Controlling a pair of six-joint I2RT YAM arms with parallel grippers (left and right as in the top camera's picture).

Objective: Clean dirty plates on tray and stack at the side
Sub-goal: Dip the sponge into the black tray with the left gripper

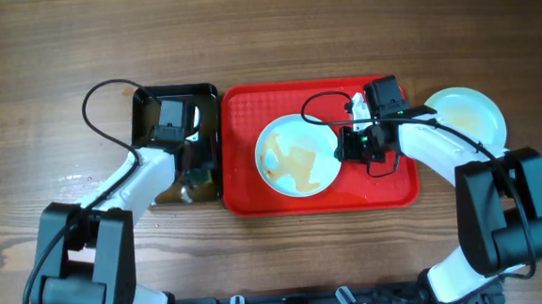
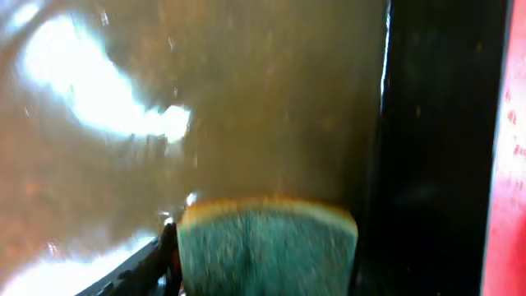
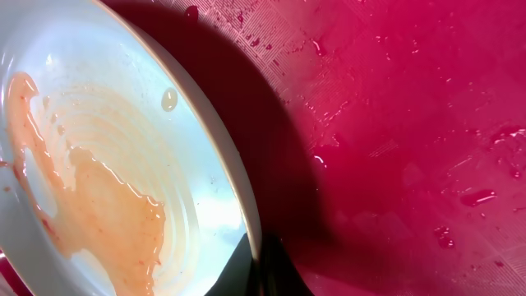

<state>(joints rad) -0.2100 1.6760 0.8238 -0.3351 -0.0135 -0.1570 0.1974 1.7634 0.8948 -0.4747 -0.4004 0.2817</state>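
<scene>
A pale blue-white plate (image 1: pixel 298 155), smeared with orange sauce, lies on the red tray (image 1: pixel 250 111). My right gripper (image 1: pixel 346 147) is shut on its right rim. In the right wrist view the fingers (image 3: pixel 265 271) pinch the rim of the plate (image 3: pixel 99 156) above the wet tray (image 3: pixel 394 123). A second plate (image 1: pixel 467 116) with a brownish smudge lies on the table to the right of the tray. My left gripper (image 1: pixel 192 178) is opening around a green sponge (image 2: pixel 267 238) over the black tray (image 1: pixel 145 103). A third plate is not in view.
The black tray (image 2: pixel 427 123) holds brownish water and sits against the red tray's left edge (image 2: pixel 514 164). Water drops lie on the red tray. Cables run over both arms.
</scene>
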